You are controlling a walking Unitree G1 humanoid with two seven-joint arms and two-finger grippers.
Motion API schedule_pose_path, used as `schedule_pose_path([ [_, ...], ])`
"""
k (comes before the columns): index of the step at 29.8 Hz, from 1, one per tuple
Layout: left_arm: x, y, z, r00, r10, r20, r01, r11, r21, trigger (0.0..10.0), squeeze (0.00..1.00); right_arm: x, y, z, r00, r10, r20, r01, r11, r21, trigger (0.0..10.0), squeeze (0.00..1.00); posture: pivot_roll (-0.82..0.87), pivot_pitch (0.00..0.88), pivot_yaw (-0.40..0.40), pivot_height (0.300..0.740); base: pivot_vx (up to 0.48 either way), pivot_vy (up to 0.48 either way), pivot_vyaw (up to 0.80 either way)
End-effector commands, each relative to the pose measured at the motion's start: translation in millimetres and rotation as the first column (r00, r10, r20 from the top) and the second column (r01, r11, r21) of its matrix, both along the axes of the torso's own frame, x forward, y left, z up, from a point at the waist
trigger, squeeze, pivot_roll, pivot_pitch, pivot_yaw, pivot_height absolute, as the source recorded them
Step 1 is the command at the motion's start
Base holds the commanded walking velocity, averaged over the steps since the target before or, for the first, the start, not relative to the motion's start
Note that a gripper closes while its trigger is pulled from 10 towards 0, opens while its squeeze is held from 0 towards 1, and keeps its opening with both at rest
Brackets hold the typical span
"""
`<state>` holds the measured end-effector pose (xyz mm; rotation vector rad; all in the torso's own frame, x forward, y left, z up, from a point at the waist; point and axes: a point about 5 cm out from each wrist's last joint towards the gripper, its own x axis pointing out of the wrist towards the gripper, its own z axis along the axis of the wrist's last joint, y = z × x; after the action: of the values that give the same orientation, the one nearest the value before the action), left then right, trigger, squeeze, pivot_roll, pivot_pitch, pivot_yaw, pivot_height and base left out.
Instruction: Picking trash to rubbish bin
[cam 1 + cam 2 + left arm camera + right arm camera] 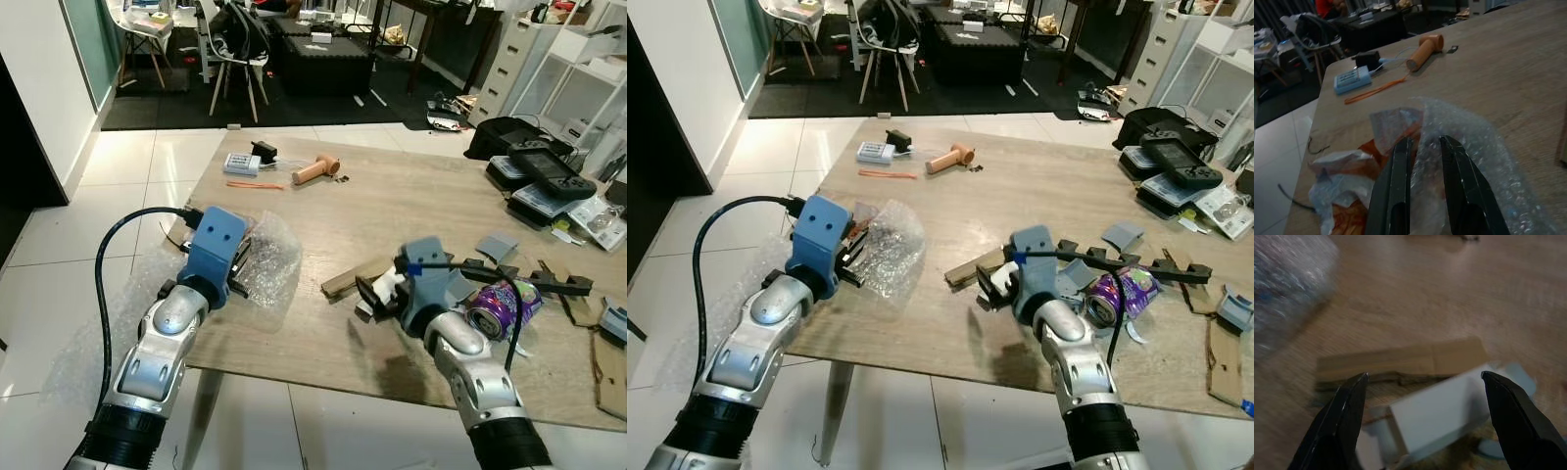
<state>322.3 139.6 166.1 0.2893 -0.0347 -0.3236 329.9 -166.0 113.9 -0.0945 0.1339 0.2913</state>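
Left gripper (1422,147): positioned over the left side of the wooden table (421,206), roughly nine o'clock from the table's centre. Its fingers stand narrow, a slim gap between them, with a fold of the bubble wrap (266,257) visible at that gap. Whether the fold is truly pinched cannot be told. The wrap sprawls ahead of the fingers toward twelve o'clock; crumpled paper wrappers (1339,171) sit just beside it at the table edge.

Centre: a flat cardboard strip (355,275) lies with its long axis running from eight o'clock to two o'clock, between the two arms.

Right gripper (1425,396): fingers spread wide, nothing held. In the right wrist view a white box (1442,413) sits directly between and ahead of the fingertips, touching the strip's near edge. Its long side runs across the line of the fingers, so the jaws straddle it lengthwise.

Further right, at three o'clock from that gripper, a crushed purple can (502,305) rests beside grey scraps (497,245).

Judgement: the right arm is nearer the box and strip; the left is nearer the wrap. The box lies dead ahead, so a short advance and closure should suffice.
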Motion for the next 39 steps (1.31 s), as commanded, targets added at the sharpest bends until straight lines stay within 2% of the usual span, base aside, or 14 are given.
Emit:
schedule_pose_path([
  [1, -1.1, -6.7, 3.8, 0.999, -0.045, 0.019, 0.045, 0.999, -0.004, 10.0, 0.0, 4.5, -3.9, 3.0, 1.0, -0.011, 0.027, 0.011, 1.0, -0.012, 10.0, 1.0, -0.09, 0.096, -0.033, 0.74, 0.0, 0.0, 0.0],
  [2, -1.5, -9.6, 5.6, 0.997, -0.071, 0.024, 0.072, 0.997, -0.021, 10.0, 0.0, 7.7, -5.9, 4.3, 0.999, -0.02, 0.033, 0.02, 1.0, 0.002, 10.0, 0.19, -0.08, 0.113, -0.026, 0.74, 0.0, 0.0, 0.0],
  [4, -1.8, -11.5, 6.9, 0.996, -0.09, 0.028, 0.091, 0.995, -0.033, 10.0, 0.0, 9.7, -7.3, 5.3, 0.999, -0.026, 0.036, 0.026, 1.0, 0.012, 10.0, 0.19, -0.08, 0.113, -0.026, 0.74, 0.0, 0.0, 0.0],
  [5, -8.0, -21.1, 11.1, 0.974, -0.223, 0.034, 0.225, 0.971, -0.083, 10.0, 0.0, 15.2, -8.7, 7.6, 0.999, -0.01, 0.037, 0.01, 1.0, -0.001, 10.0, 0.0, -0.08, 0.13, -0.02, 0.74, 0.0, 0.0, 0.0],
  [6, -8.0, -21.1, 11.1, 0.974, -0.223, 0.034, 0.225, 0.971, -0.083, 10.0, 0.0, 15.2, -8.7, 7.6, 0.999, -0.01, 0.037, 0.01, 1.0, -0.001, 10.0, 0.0, -0.08, 0.13, -0.02, 0.74, 0.0, 0.0, 0.0],
  [7, -11.3, -24.6, 12.2, 0.96, -0.277, 0.033, 0.279, 0.955, -0.097, 10.0, 0.0, 16.6, -9.0, 8.2, 0.999, -0.001, 0.034, 0.002, 1.0, -0.012, 10.0, 0.0, -0.08, 0.13, -0.02, 0.74, 0.0, 0.0, 0.0],
  [11, -28.1, -36.7, 12.5, 0.874, -0.486, 0.017, 0.486, 0.873, -0.042, 10.0, 0.0, 21.7, -8.2, 13.7, 0.999, 0.015, 0.044, -0.015, 1.0, -0.014, 10.0, 0.0, -0.07, 0.15, -0.021, 0.74, 0.0, 0.0, 0.0],
  [17, -35.6, -40.1, 10.0, 0.833, -0.553, -0.013, 0.553, 0.833, -0.025, 10.0, 0.0, 23.9, -6.9, 11.6, 0.999, 0.036, 0.036, -0.035, 0.999, -0.024, 10.0, 0.0, -0.08, 0.166, -0.019, 0.74, 0.0, 0.0, 0.0],
  [20, -39.8, -42.3, 7.7, 0.805, -0.592, -0.039, 0.592, 0.806, -0.022, 10.0, 0.0, 23.7, -6.0, 7.7, 0.999, 0.052, -0.006, -0.052, 0.998, -0.024, 10.0, 0.0, -0.08, 0.17, -0.017, 0.74, 0.0, 0.0, 0.0],
  [24, -40.3, -43.0, 6.8, 0.798, -0.601, -0.047, 0.601, 0.799, -0.017, 10.0, 0.0, 22.3, -5.8, 0.7, 0.996, 0.071, -0.061, -0.074, 0.996, -0.041, 10.0, 0.0, -0.08, 0.173, -0.021, 0.74, 0.0, 0.0, 0.0],
  [30, -41.2, -41.6, 7.3, 0.797, -0.602, -0.049, 0.603, 0.798, -0.008, 10.0, 0.0, 22.3, -8.3, 0.7, 0.994, 0.074, -0.082, -0.078, 0.996, -0.049, 10.0, 0.0, -0.08, 0.175, -0.023, 0.74, 0.0, 0.0, 0.0],
  [35, -41.2, -38.3, 8.2, 0.798, -0.6, -0.05, 0.601, 0.799, -0.003, 10.0, 0.0, 26.2, -15.0, 17.5, 0.997, 0.07, -0.013, -0.071, 0.996, -0.057, 10.0, 0.0, -0.07, 0.17, -0.023, 0.74, 0.0, 0.0, 0.0],
  [38, -40.8, -38.3, 8.9, 0.794, -0.606, -0.052, 0.607, 0.795, 0.002, 10.0, 0.0, 22.9, -17.0, 31.2, 0.986, 0.164, 0.01, -0.162, 0.982, -0.1, 10.0, 0.0, -0.07, 0.165, -0.018, 0.74, 0.0, 0.0, 0.0],
  [39, -40.8, -38.3, 8.9, 0.794, -0.606, -0.052, 0.607, 0.795, 0.002, 10.0, 0.0, 22.9, -17.0, 31.2, 0.986, 0.164, 0.01, -0.162, 0.982, -0.1, 10.0, 0.0, -0.07, 0.165, -0.018, 0.74, 0.0, 0.0, 0.0],
])
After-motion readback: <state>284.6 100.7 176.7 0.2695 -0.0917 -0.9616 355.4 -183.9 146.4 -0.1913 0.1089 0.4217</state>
